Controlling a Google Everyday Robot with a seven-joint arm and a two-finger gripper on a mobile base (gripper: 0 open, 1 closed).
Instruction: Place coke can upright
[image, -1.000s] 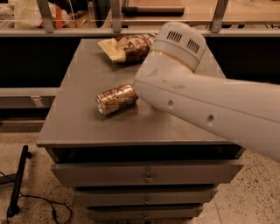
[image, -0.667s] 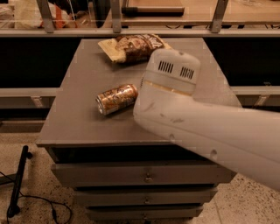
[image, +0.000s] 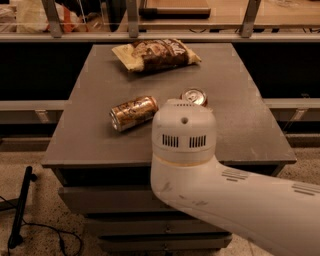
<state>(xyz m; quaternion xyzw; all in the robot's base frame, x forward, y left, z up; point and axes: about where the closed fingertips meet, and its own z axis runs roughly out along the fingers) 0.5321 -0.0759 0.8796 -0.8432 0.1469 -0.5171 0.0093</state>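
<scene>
The coke can (image: 194, 96) shows only its silver top and a strip of red rim on the grey table (image: 245, 125), right of centre. It seems to stand upright, and its body is hidden behind my white arm housing (image: 183, 132). My gripper is hidden behind that housing, close to the near side of the can. I cannot tell whether it touches the can.
A brown-gold patterned can (image: 133, 112) lies on its side left of the coke can. A brown snack bag (image: 157, 54) lies at the table's far edge. The table tops a drawer cabinet. A black pole (image: 20, 210) and cable stand on the floor at left.
My arm has swung toward the table's near edge. The housing now sits lower in view, and the coke can's top shows behind it. The brown-gold can and the bag have not moved.
</scene>
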